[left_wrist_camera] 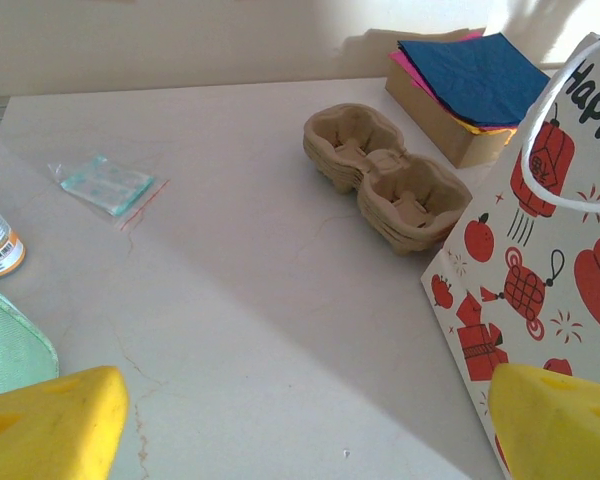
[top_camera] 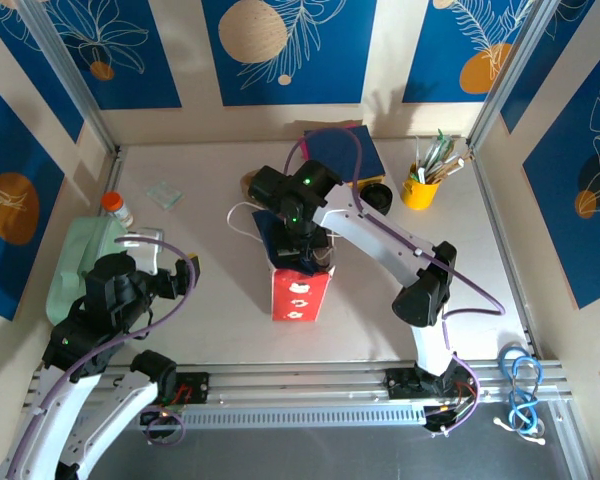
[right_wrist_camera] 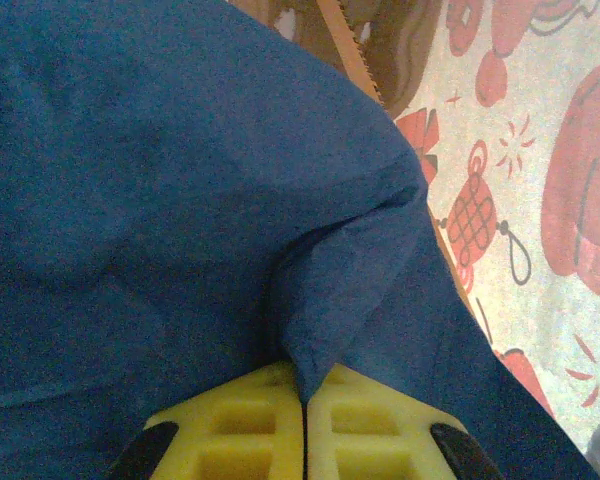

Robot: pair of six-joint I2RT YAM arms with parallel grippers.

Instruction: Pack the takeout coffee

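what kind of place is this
Likely a lab robot cell staged as a takeout counter: a metal mounting rail, printed wall panels, and props like a pulp cup carrier, printed paper bag and blue napkin.

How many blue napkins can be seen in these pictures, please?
2. One blue napkin is pinched in the right gripper, at the printed bag. The other tops the coloured stack on the brown box. More may hide in that stack.
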